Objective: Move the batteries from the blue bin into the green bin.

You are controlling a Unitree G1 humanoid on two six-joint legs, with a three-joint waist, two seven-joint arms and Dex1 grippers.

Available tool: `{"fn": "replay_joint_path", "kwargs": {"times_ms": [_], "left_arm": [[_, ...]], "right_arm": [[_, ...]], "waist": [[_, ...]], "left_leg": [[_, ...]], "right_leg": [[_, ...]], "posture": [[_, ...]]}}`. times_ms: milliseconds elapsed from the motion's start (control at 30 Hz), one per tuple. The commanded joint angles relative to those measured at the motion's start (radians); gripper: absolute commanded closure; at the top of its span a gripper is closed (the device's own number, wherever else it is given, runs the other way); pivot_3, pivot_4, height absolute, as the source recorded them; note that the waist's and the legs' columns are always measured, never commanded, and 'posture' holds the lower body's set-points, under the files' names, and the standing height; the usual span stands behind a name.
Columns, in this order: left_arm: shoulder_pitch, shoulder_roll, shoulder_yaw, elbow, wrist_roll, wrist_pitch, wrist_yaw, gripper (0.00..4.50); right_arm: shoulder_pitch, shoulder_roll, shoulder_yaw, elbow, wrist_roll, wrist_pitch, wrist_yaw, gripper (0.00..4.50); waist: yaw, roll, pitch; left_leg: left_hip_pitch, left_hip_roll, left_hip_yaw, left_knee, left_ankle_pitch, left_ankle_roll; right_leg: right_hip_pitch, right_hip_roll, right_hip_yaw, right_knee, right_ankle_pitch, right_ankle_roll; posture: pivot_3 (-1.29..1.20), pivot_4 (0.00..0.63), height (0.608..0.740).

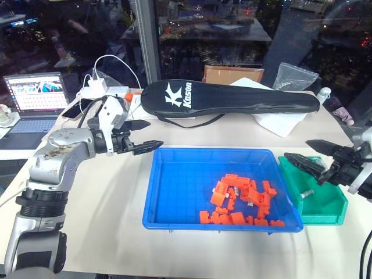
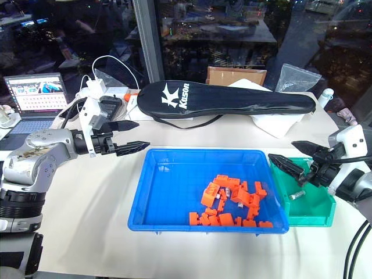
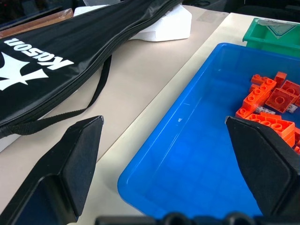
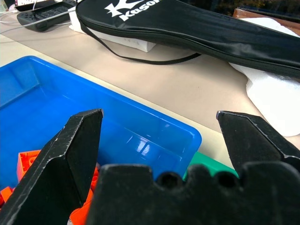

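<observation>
One battery [image 1: 307, 193] lay in the green bin [image 1: 325, 209] at right; others hid among orange blocks [image 1: 241, 200] in the blue bin [image 1: 174, 192], easily mis-grabbed. In both wrist views, jaws stood wide and empty.

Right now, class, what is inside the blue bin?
The blue bin holds a heap of orange blocks, with silvery batteries peeking out between them. Any batteries buried under the blocks cannot be seen.
</observation>
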Motion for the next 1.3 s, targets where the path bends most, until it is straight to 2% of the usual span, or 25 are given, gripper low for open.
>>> {"fn": "replay_joint_path", "kwargs": {"times_ms": [33, 167, 300, 433, 600, 767, 967, 1300], "left_arm": [[-0.045, -0.006, 0.018, 0.004, -0.039, 0.011, -0.038, 0.0], [-0.113, -0.005, -0.022, 0.036, -0.109, 0.051, -0.19, 0.0], [-0.187, -0.01, -0.095, 0.04, -0.103, 0.044, -0.303, 0.0], [-0.203, 0.014, -0.161, 0.004, -0.098, 0.05, -0.404, 0.0], [-0.237, 0.037, -0.196, -0.012, -0.079, 0.047, -0.46, 0.0], [-0.228, 0.034, -0.21, -0.003, -0.047, 0.01, -0.468, 0.0], [-0.225, 0.041, -0.185, -0.027, -0.042, 0.025, -0.434, 0.0], [-0.207, 0.061, -0.182, -0.074, -0.044, 0.04, -0.409, 0.0]], "right_arm": [[-0.007, -0.047, -0.014, -0.045, -0.015, -0.012, 0.0, 0.02], [0.019, -0.164, 0.041, -0.112, -0.066, 0.005, 0.048, 0.02], [-0.101, -0.215, 0.057, -0.144, 0.126, 0.128, 0.061, 0.02], [-0.101, -0.309, 0.121, -0.182, 0.137, 0.188, 0.12, 0.02], [-0.048, -0.397, 0.304, -0.235, 0.062, 0.19, 0.173, 0.02], [-0.129, -0.344, 0.476, -0.15, -0.034, 0.144, 0.156, 0.02], [-0.148, -0.332, 0.573, -0.043, -0.168, 0.062, 0.193, 0.02], [-0.23, -0.262, 0.718, 0.081, -0.3, -0.021, 0.274, 0.02]], "waist": [[0.0, 0.0, 0.0], [0.002, 0.001, 0.0], [-0.004, 0.0, 0.0], [-0.003, 0.0, 0.0], [-0.002, 0.0, 0.001], [-0.002, -0.001, 0.001], [-0.001, -0.001, 0.001], [-0.002, -0.001, 0.001]], "left_leg": [[0.0, 0.0, 0.0, 0.0, 0.0, 0.0], [-0.001, 0.0, 0.0, 0.0, 0.0, 0.0], [0.0, 0.0, 0.0, -0.001, 0.0, 0.0], [0.0, 0.0, 0.0, -0.001, 0.0, 0.0], [-0.001, 0.0, 0.0, -0.001, 0.0, 0.001], [0.0, 0.0, 0.0, 0.001, 0.0, 0.001], [-0.001, 0.0, 0.0, 0.0, 0.0, 0.001], [-0.001, 0.0, 0.0, 0.001, 0.0, 0.001]], "right_leg": [[0.0, 0.0, 0.0, 0.0, 0.0, 0.0], [-0.001, 0.0, 0.0, 0.0, 0.0, 0.0], [0.0, 0.0, 0.0, -0.001, 0.0, 0.0], [0.0, 0.0, 0.0, -0.001, 0.0, -0.001], [-0.001, 0.0, 0.0, -0.001, -0.001, -0.001], [-0.001, 0.0, 0.0, -0.001, -0.001, -0.001], [-0.002, 0.0, 0.0, 0.0, -0.001, -0.001], [-0.001, 0.0, 0.0, 0.0, -0.001, -0.001]], "posture": [[0.0, 0.15, 0.731], [0.0, 0.15, 0.731], [0.0, 0.15, 0.731], [0.0, 0.15, 0.731], [0.0, 0.15, 0.731], [0.0, 0.15, 0.731], [0.0, 0.15, 0.731], [0.0, 0.15, 0.731]]}}
